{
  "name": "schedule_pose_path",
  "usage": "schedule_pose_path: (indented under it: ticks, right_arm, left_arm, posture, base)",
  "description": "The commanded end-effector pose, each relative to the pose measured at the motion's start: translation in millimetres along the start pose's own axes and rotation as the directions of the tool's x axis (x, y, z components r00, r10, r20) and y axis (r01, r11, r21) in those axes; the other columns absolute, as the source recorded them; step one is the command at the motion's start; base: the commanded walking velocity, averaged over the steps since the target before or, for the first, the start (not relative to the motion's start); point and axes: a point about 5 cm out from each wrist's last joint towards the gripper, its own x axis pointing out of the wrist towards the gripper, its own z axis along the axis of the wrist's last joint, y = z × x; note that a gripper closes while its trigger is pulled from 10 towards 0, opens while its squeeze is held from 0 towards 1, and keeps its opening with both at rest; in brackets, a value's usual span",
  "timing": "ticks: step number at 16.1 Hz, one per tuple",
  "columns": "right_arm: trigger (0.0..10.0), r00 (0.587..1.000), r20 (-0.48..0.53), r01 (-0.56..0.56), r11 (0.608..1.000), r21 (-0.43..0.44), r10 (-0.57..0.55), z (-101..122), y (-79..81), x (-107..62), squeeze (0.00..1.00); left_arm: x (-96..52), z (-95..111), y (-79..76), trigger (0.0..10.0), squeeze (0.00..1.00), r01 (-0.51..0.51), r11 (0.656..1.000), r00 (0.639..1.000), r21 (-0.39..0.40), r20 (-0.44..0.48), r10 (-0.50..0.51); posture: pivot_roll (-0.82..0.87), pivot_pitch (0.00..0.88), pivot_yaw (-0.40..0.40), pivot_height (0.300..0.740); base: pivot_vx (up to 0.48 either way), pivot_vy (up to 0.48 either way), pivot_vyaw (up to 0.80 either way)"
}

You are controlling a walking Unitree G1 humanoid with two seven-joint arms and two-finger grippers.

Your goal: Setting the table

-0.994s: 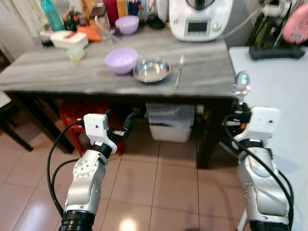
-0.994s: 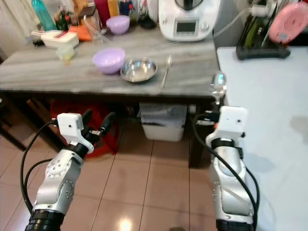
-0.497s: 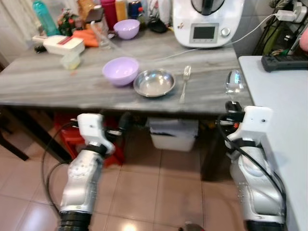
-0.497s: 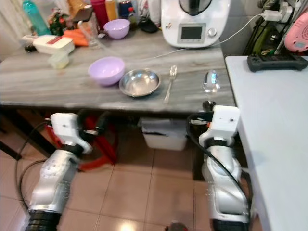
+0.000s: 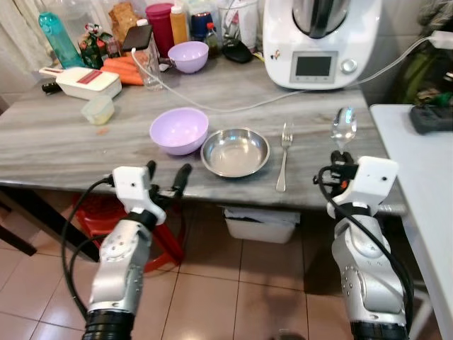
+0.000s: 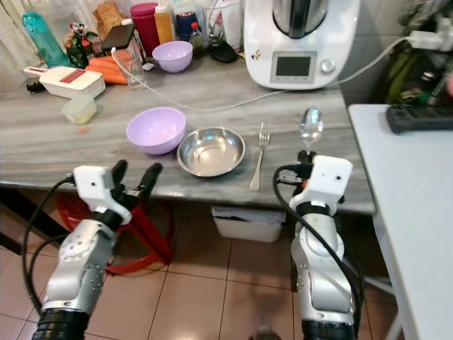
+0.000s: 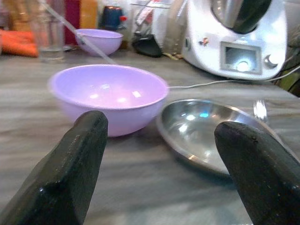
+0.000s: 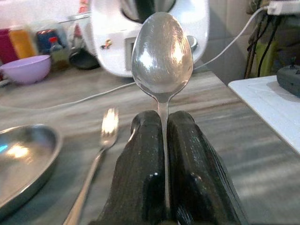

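On the grey wooden table point(image 5: 64, 134), a steel plate point(image 5: 235, 151) sits near the front edge, with a lilac bowl point(image 5: 178, 129) touching its left side and a fork point(image 5: 283, 154) lying just to its right, handle toward the edge. Right of the fork, over bare tabletop near the plate-side corner, the right gripper point(image 6: 306, 155) is clamped on the handle of a spoon point(image 5: 344, 127), bowl end upright. Left of the plate, at the front edge before the lilac bowl, the left gripper point(image 5: 167, 176) hangs with fingers spread wide, holding nothing.
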Motion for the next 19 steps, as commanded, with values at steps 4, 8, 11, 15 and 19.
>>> schedule_pose_path:
  ticks: [4, 8, 11, 15, 19]
  right_arm:
    - [10.0, 0.997, -0.023, 0.07, 0.998, 0.01, -0.069, -5, -3.1, 7.9, 0.0]
    - [10.0, 0.986, -0.087, 0.146, 0.989, 0.015, -0.144, -16, -21.0, 11.3, 0.0]
    - [10.0, 0.987, -0.112, 0.119, 0.993, 0.0, -0.118, -19, -21.0, 20.3, 0.0]
    - [10.0, 0.985, -0.143, 0.099, 0.995, -0.019, -0.101, -18, -17.0, 38.2, 0.0]
    - [10.0, 0.969, -0.228, 0.101, 0.995, 0.001, -0.099, -26, -12.1, 49.7, 0.0]
  left_arm:
    - [-13.0, -4, -5.4, 10.0, 0.0, 0.09, 0.996, 0.996, 0.01, -0.029, -0.09]
    - [-26.5, -15, -12.7, 10.0, 0.0, 0.179, 0.983, 0.981, -0.025, -0.077, -0.181]
    - [-32.2, -17, -26.9, 10.0, 0.0, 0.295, 0.955, 0.95, -0.028, -0.102, -0.296]
    - [-36.5, -17, -37.9, 10.0, 0.0, 0.41, 0.91, 0.903, -0.059, -0.116, -0.414]
    - [-36.5, -13, -37.4, 10.0, 0.0, 0.423, 0.905, 0.899, -0.044, -0.105, -0.425]
  posture:
    - [-0.12, 0.1, 0.079, 0.74]
    - [-0.12, 0.101, 0.072, 0.74]
    - [-0.11, 0.101, 0.07, 0.74]
    - [-0.11, 0.1, 0.069, 0.74]
    - [-0.1, 0.108, 0.07, 0.74]
  base:
    - [0.0, 0.0, 0.0]
    - [0.0, 0.0, 0.0]
    - [0.0, 0.0, 0.0]
    - [0.0, 0.0, 0.0]
    - [0.0, 0.0, 0.0]
